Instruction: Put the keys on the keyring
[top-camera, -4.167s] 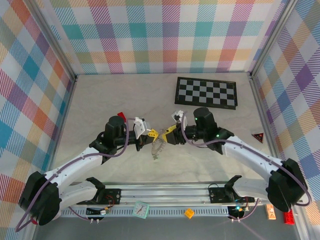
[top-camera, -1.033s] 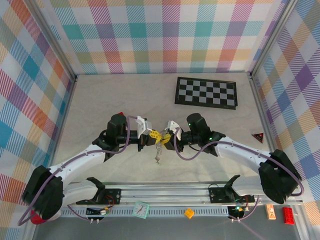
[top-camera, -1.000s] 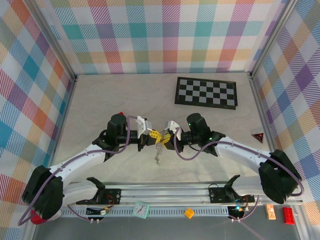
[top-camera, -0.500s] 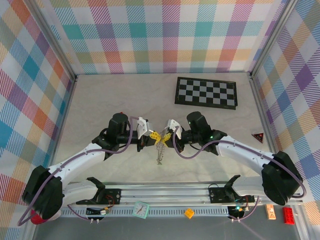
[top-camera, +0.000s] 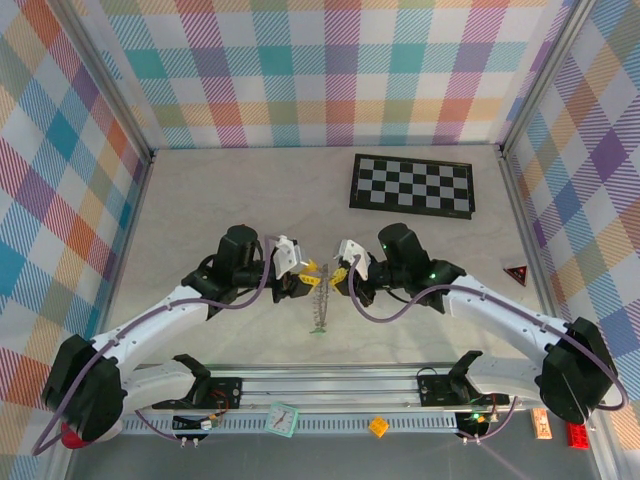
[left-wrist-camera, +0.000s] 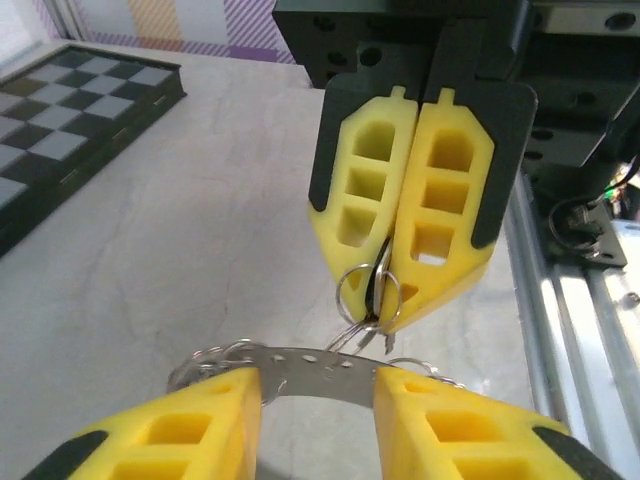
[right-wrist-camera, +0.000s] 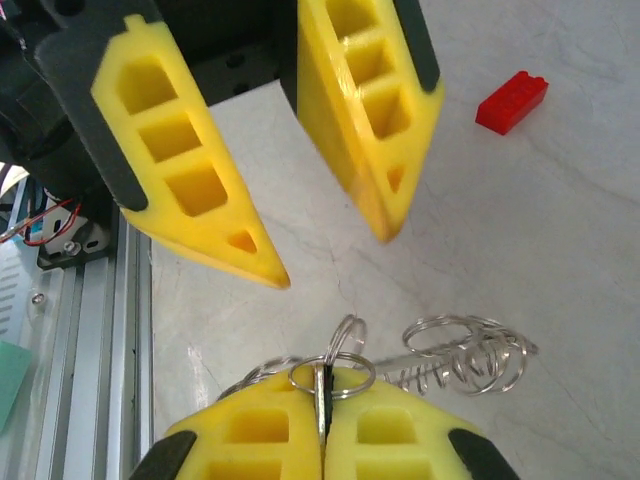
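The keyring (top-camera: 320, 308) trails down from between the two grippers toward the table's front. In the left wrist view its flat silvery band (left-wrist-camera: 320, 367) crosses the gap of my left gripper (left-wrist-camera: 318, 388), whose yellow fingers (left-wrist-camera: 190, 425) stand apart and open. Facing it, my right gripper (left-wrist-camera: 385, 318) is shut, with small rings and the keys (left-wrist-camera: 376, 290) pinched at its tip. In the right wrist view a silver and a black edge of the keys (right-wrist-camera: 320, 378) sit between the shut pads of my right gripper (right-wrist-camera: 322, 392). The keyring's coils (right-wrist-camera: 465, 362) hang beyond, above the table.
A chessboard (top-camera: 412, 184) lies at the back right. A small red block (right-wrist-camera: 512, 101) sits on the table behind the left arm. A red triangle (top-camera: 516, 273) rests by the right wall. The metal rail (top-camera: 320, 385) runs along the front edge.
My left gripper has opened and let go; the two grippers have drawn slightly apart. The keyring now hangs from the right gripper's side.
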